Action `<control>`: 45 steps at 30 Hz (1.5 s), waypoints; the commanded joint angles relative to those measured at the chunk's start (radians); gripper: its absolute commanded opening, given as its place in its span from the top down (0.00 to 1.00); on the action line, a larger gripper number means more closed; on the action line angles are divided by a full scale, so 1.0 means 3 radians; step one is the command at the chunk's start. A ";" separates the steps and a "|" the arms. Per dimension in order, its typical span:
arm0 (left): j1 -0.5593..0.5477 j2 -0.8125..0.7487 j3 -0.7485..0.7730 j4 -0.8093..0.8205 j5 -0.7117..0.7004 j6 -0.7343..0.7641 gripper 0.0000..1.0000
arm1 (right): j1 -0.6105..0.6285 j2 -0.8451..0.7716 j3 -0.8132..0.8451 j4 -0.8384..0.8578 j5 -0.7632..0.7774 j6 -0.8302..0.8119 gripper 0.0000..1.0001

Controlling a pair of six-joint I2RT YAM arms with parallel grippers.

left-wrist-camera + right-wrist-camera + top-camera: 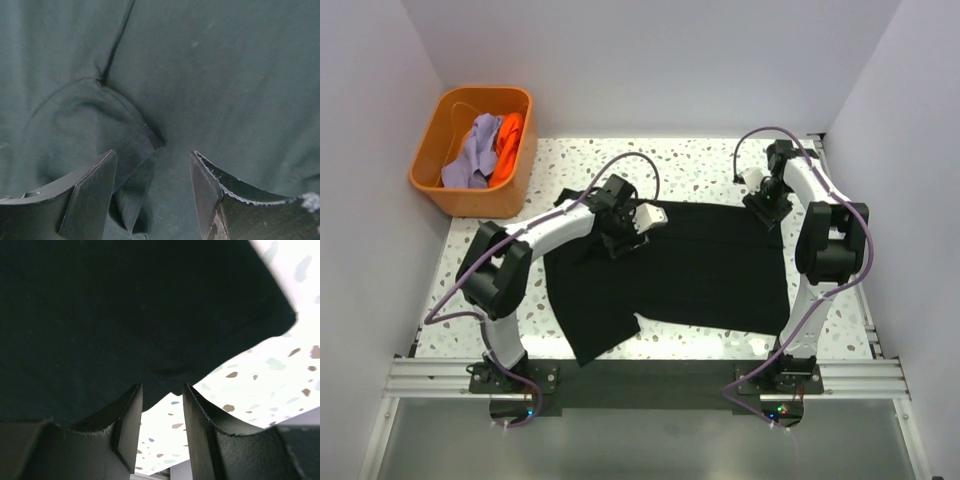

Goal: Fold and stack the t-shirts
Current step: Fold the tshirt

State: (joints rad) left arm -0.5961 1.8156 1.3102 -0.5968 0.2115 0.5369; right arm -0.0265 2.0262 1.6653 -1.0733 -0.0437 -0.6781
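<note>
A large black t-shirt [690,265] lies spread across the speckled table [700,165], one sleeve reaching toward the near left. My left gripper [625,237] sits over its upper left part. In the left wrist view the left gripper [152,156] is open, with a raised fold of the black cloth [125,130] lying between the fingers. My right gripper [766,210] is at the shirt's far right corner. In the right wrist view it [161,388] is open, the shirt's edge [170,375] just past its tips and bare table in the gap. A lavender t-shirt [470,152] and an orange t-shirt [510,140] lie crumpled in the tub.
The rigid orange plastic tub [428,172] stands at the back left corner, partly off the table. White walls close in the left, back and right sides. A metal rail [640,375] carrying both arm bases runs along the near edge.
</note>
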 commanded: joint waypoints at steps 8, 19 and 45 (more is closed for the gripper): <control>-0.0018 0.0365 0.0173 0.0077 -0.0454 -0.0087 0.47 | -0.0014 -0.0061 -0.0085 -0.0007 0.0053 -0.0066 0.59; -0.0038 0.0202 0.0316 -0.0040 0.0122 -0.0194 1.00 | -0.0014 -0.0076 -0.0131 0.0019 0.0089 -0.0092 0.60; 0.0744 -0.0233 0.0158 0.0138 0.0676 -0.0752 0.43 | 0.0027 -0.0224 -0.0131 0.0075 -0.0054 0.0082 0.66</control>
State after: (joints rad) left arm -0.4591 1.8439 1.3720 -0.5953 0.4232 0.3355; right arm -0.0261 2.0258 1.6279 -1.0748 -0.0456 -0.6872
